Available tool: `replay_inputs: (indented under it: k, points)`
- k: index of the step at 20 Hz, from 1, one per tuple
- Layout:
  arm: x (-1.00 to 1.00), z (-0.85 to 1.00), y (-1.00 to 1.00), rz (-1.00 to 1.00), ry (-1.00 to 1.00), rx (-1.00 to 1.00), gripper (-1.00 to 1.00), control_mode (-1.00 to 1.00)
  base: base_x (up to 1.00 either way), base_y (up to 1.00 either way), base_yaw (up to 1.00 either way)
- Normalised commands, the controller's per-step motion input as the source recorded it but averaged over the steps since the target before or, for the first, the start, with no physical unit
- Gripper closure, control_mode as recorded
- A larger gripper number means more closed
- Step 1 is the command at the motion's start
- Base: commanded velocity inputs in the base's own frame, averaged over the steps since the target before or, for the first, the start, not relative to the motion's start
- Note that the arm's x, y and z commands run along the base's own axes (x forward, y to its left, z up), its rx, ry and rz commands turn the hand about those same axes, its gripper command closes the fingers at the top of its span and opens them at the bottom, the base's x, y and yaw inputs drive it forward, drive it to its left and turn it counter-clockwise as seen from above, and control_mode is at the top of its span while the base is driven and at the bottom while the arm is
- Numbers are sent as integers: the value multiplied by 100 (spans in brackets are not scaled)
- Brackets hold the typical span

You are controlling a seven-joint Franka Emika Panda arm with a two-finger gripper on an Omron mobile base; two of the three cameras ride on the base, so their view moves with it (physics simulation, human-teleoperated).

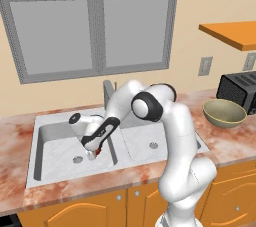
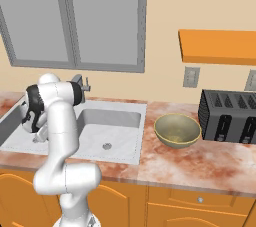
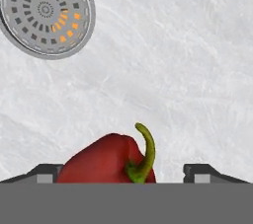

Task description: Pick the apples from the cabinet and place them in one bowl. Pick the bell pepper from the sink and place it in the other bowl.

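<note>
Left base view: the gripper [image 1: 93,154] is down in the left basin of the sink [image 1: 50,171], one olive bowl [image 1: 224,113] right of it. Right base view: one toaster [image 2: 231,116] beside that bowl. Hand view: one bell pepper [image 3: 106,161] sits between wide-spread fingertips [image 3: 44,172], one drain [image 3: 45,12] beyond.

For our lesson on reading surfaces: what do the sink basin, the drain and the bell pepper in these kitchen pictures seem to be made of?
The sink looks like pale grey marbled stone, matte, with faint veining.
The drain looks like grey metal, judging by its rings of small holes, some glowing orange.
The bell pepper is glossy red skin with soft highlights and a curved green stem; it could be real or plastic.
</note>
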Motion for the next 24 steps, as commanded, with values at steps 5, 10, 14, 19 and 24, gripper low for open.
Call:
replay_inputs:
  k: [5, 10, 14, 19, 24]
  points:
    - [2, -8, 0, 0, -1, 0, 100, -100, 0, 0, 0]
    - [-2, -1, -2, 0, -3, 0, 100, -100, 0, 0, 0]
    - [-13, 10, -6, 0, -6, 0, 100, -100, 0, 0, 0]
    - [-18, 28, -6, 0, 0, 0, 100, -100, 0, 0, 0]
    - [-17, 39, -4, -1, 0, 0, 100, -100, 0, 0, 0]
